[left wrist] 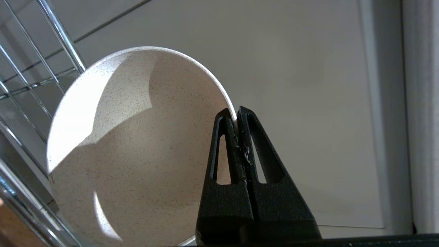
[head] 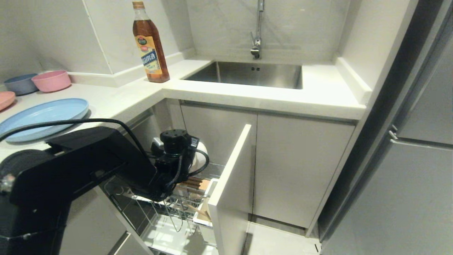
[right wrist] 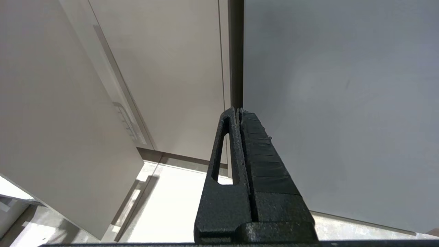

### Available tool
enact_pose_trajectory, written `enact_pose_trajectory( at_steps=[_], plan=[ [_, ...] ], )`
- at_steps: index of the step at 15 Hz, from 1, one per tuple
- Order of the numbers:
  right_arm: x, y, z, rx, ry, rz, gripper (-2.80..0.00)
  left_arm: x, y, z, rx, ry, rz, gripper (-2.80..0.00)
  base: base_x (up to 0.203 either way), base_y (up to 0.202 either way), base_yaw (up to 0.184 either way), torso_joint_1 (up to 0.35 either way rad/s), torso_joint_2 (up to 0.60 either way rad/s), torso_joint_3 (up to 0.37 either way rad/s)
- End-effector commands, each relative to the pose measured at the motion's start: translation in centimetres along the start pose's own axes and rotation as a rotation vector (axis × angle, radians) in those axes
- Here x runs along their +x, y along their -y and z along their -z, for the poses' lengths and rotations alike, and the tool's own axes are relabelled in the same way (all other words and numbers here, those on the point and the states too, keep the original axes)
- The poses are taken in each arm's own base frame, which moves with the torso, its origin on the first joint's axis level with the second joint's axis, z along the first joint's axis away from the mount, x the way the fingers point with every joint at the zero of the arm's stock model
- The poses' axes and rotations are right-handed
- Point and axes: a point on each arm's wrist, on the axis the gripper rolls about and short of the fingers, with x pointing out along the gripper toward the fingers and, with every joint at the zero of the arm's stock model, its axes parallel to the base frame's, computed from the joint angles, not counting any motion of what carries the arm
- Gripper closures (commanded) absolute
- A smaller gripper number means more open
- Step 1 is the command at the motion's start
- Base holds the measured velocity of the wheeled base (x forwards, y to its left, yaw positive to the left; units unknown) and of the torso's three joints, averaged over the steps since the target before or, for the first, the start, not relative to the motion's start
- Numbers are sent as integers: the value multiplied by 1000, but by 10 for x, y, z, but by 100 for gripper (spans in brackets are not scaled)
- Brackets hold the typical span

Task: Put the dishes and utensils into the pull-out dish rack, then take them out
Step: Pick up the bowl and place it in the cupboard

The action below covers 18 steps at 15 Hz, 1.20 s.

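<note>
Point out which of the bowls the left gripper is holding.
The speckled white bowl, pinched at its rim by the left gripper over the dish rack; the pink bowl and grey-blue bowl sit on the counter.

The tall amber glass bottle [head: 150,44] on the white table [head: 269,95] wore a yellow-and-blue label [head: 149,56], its characters too small to make out.

**Camera setup**

Head view looks down and forward over the left arm onto the pull-out dish rack [head: 170,212] and sink [head: 247,74]. Left wrist view sits close against the white bowl [left wrist: 137,151] and rack wires, shared with head. Right wrist view faces cabinet fronts [right wrist: 164,68] and floor.
</note>
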Motion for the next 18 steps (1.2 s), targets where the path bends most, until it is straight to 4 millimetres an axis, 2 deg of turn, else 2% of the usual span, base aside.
enact_pose_trajectory(
  at_steps=[1,7,18],
  plan=[
    [0,0,0,1,0,1,0,3,-7,5,-4,0,-7,0,0,0,0,0,0,0],
    [0,0,0,1,0,1,0,10,-15,10,-22,13,27,0,0,0,0,0,0,0],
    [0,0,0,0,0,1,0,7,-13,9,-25,13,23,0,0,0,0,0,0,0]
  ],
)
